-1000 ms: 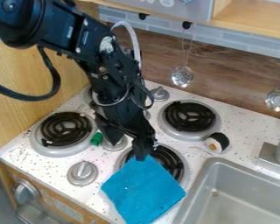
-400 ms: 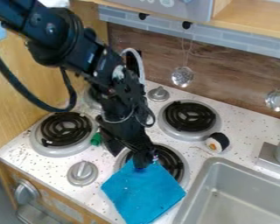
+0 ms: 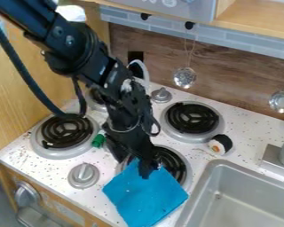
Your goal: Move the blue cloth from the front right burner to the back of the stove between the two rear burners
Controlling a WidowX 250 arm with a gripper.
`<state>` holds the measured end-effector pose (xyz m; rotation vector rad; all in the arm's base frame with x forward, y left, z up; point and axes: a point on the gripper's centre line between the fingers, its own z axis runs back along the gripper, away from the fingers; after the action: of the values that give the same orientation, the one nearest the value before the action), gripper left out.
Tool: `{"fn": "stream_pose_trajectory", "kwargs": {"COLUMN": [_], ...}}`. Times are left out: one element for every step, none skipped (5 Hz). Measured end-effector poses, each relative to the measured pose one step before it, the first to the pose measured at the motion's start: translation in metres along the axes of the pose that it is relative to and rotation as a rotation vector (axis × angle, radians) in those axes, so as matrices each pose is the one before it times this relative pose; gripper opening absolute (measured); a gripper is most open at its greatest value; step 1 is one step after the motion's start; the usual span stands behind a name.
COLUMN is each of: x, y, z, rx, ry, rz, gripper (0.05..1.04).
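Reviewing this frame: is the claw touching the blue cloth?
Cannot tell. The camera view shows the claw overlapping the upper part of the blue cloth, but it hides the spot where they would meet, contact or gap.

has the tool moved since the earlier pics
Yes. The tool has shifted down the view relative to the burner beside it, and now overlaps more of the blue cloth.

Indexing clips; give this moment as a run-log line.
gripper: at blue cloth's upper corner | blue cloth: over front burner's edge | sushi piece: beside sink
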<state>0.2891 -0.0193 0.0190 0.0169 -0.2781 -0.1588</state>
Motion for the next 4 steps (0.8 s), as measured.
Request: {"fn": "stream_pose_trajectory", "kwargs": {"x": [-0.00105,-0.00022,-0.00309,-0.00510], "y": [-0.00381,-0.00313,-0.00030,0.00038], "z": [-0.00306,-0.00520,-0.00313,-0.00857], "rx": [-0.0237,-0.0172,-0.0010,0.0065], "ry": [0.0057,-0.0023,0.0076,0.0259], "rz": [-0.0086,-0.0175,0.0018,-0.0078], "gripper": [0.993,0.993,0.993,0.993]}}
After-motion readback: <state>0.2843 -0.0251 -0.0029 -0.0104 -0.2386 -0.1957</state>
